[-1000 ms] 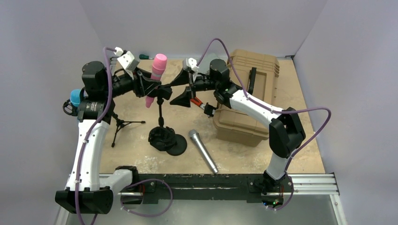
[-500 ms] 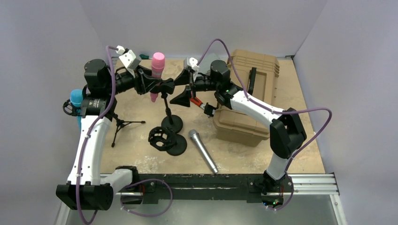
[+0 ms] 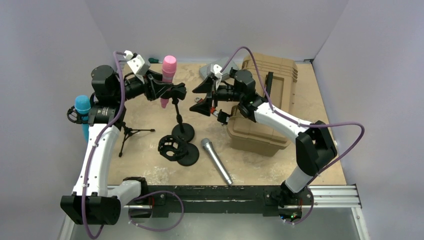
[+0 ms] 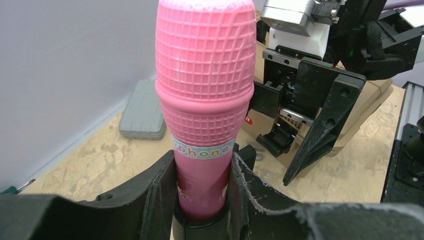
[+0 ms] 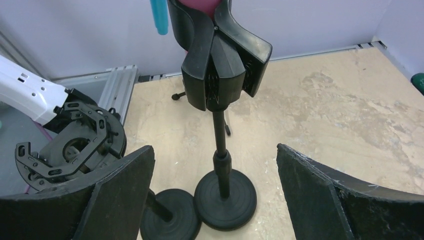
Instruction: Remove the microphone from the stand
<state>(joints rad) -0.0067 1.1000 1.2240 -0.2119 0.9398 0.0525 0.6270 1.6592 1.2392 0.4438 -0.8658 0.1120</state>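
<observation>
My left pincer point(image 4: 202, 200) is clamped on the pink microphone point(image 4: 202, 85); its label point(image 4: 202, 149) reads "phone". My right pincer point(image 3: 200, 96) is wide open and empty, near the stand point(image 5: 221, 155).

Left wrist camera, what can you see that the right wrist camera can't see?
Only the left wrist view shows the pink microphone with its bumpy head and label, the left fingers squeezing its handle, and a gray case by the wall. Only the right wrist view shows the stand's pole and round base, and a black ring mount. Both show the black clip under the microphone and the sandy table.
</observation>
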